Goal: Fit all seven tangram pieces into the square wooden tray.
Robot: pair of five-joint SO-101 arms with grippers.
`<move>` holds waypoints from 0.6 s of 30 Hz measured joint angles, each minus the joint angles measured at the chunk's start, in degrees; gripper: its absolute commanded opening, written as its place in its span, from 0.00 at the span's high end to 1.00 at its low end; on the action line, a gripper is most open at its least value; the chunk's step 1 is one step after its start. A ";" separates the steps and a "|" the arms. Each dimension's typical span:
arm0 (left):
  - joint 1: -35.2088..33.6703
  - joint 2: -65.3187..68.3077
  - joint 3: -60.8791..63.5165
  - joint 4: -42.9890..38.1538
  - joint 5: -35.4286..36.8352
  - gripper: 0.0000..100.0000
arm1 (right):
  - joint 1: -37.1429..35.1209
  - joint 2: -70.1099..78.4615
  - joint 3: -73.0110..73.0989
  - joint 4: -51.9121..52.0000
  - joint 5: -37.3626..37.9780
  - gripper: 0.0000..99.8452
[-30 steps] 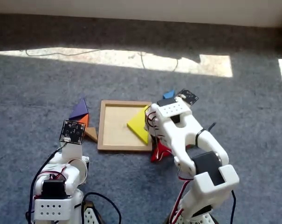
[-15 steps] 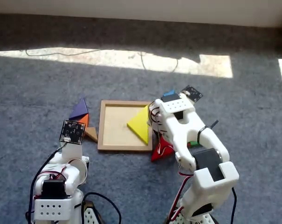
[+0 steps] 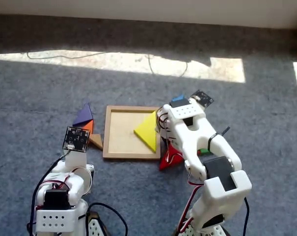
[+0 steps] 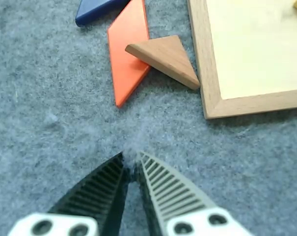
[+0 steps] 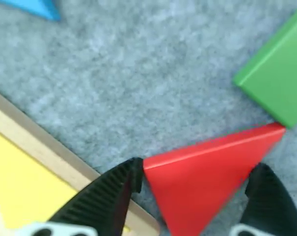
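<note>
The square wooden tray (image 3: 109,147) lies on grey carpet (image 3: 246,113) and holds one piece, a yellow triangle (image 3: 148,132), against the tray edge nearest the right arm. Just outside that edge, by the tray's near corner, lies a red triangle (image 5: 207,172). The right tool (image 5: 197,174) is spread wide astride it, one finger at its corner. A green square (image 5: 281,83) sits farther out from the tray, and a light blue piece (image 5: 35,7) lies off the tray's far corner. On the tray's opposite side lie a dark blue triangle (image 4: 96,7), an orange parallelogram (image 4: 127,54) and a brown wooden triangle (image 4: 165,58). The left tool (image 4: 131,164) is nearly closed and empty.
</note>
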 measured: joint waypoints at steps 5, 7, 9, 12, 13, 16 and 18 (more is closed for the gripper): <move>0.00 0.00 0.00 0.00 0.00 0.99 | 0.09 0.00 0.00 0.18 1.05 0.81; 0.00 0.00 0.00 0.00 0.00 0.99 | 0.26 -0.09 0.00 0.18 2.46 0.81; 0.00 0.00 0.00 0.00 0.00 0.99 | 0.70 -0.09 0.00 0.18 3.87 0.81; 0.00 0.00 0.00 0.00 0.00 0.99 | 0.88 -0.18 -0.09 0.88 6.68 0.81; 0.00 0.00 0.00 0.00 0.00 0.99 | 0.88 -0.44 -0.26 1.49 7.56 0.81; 0.00 0.00 0.00 0.00 0.00 0.99 | 1.14 -2.73 -0.44 2.99 9.93 0.81; 0.00 0.00 0.00 0.00 0.00 0.99 | 1.49 -5.54 -0.44 3.25 11.87 0.81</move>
